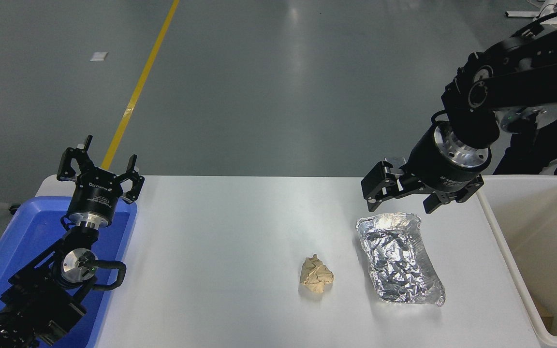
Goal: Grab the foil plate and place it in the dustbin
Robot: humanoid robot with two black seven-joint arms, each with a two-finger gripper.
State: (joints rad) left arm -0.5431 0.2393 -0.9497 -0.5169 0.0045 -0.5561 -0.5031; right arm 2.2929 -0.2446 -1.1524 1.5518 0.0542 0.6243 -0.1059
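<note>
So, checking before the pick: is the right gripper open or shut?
Open. The right gripper hangs above the far end of the foil plate, fingers spread wide, holding nothing.

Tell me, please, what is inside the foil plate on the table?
The foil plate shows only its own crinkled silver lining; nothing lies in it. The open right gripper hangs above its far rim, covering none of it. Whatever is under the plate is hidden.

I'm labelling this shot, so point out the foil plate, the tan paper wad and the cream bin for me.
Foil plate (398,258): head view, on its crinkled floor.
Paper wad (316,274): head view, on the middle of the lump.
Cream bin (500,244): head view, on its left rim.
</note>
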